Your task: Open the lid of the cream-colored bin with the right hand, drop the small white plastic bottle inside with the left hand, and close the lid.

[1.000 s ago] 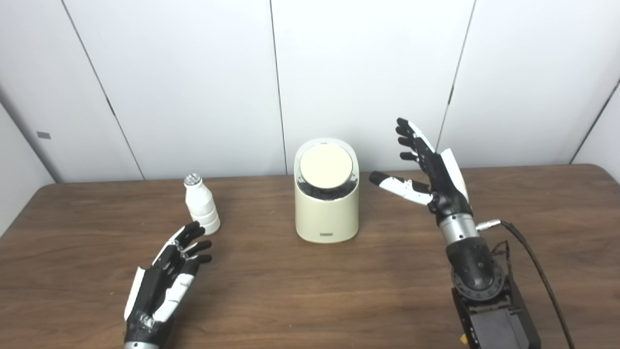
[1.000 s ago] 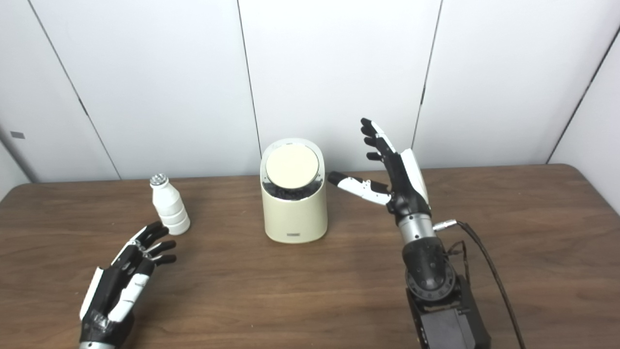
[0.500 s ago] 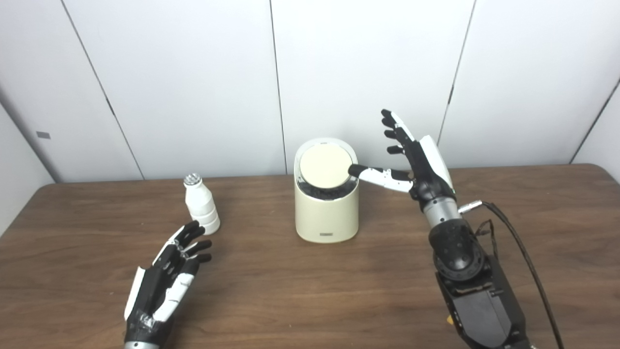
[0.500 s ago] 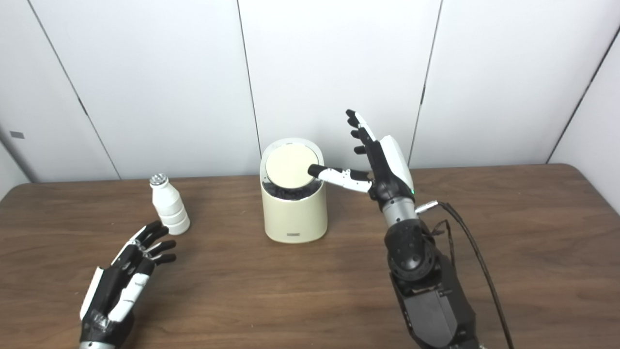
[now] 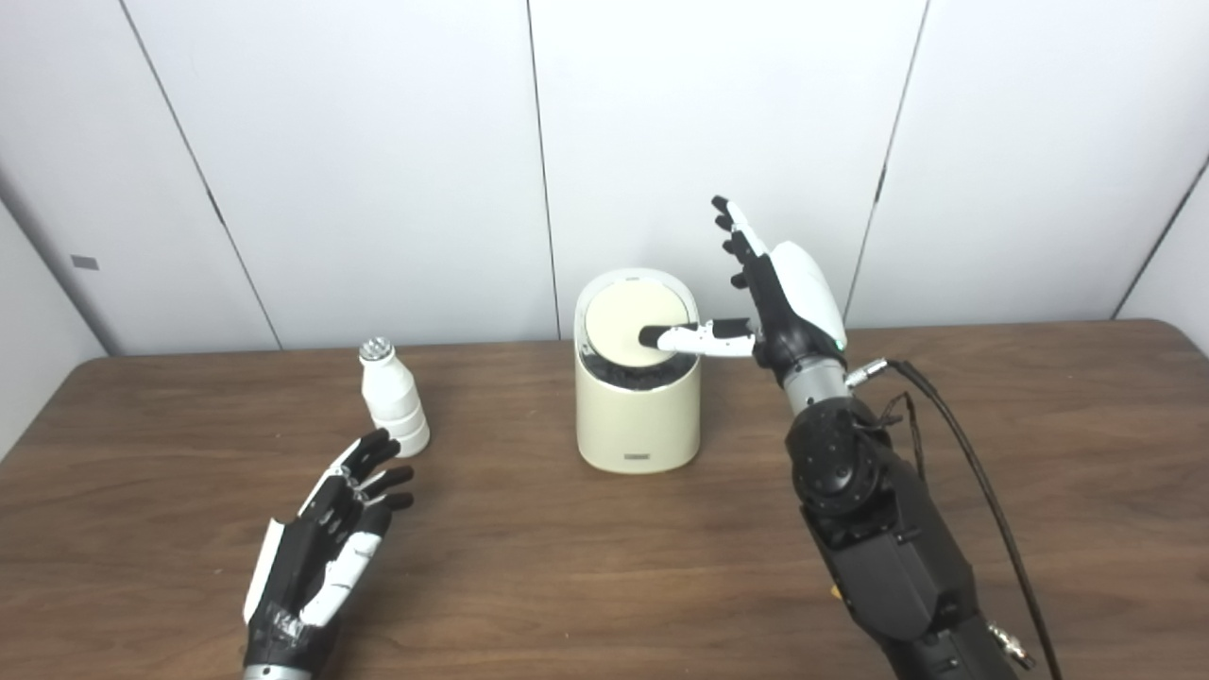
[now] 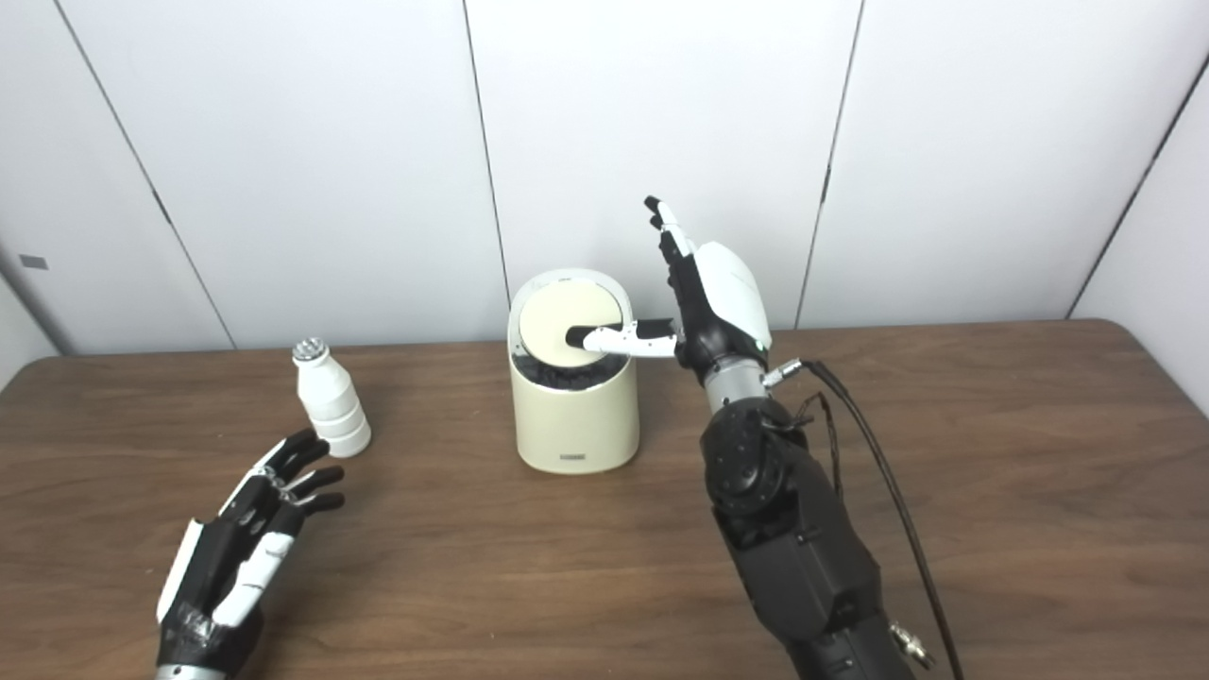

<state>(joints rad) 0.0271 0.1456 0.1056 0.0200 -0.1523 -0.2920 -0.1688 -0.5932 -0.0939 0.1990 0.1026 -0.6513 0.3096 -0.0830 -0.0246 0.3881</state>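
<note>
Left eye view shows your right hand [image 5: 784, 302] open, fingers spread upward, thumb lying across the round lid [image 5: 635, 324] of the cream-colored bin [image 5: 638, 406], which stands near the middle of the counter [image 5: 604, 567] toward its far edge. Press off-centre and the thumb may skid off the lid, or shove the light bin backward.

Right eye view shows your left hand [image 6: 241, 557] empty, fingers loosely apart, near the front-left edge; the small white plastic bottle [image 6: 328, 400] stands upright just beyond it, easily toppled.

Bottle [image 5: 393, 401] left of bin [image 5: 638, 411] (on table [image 5: 586, 567]).
</note>
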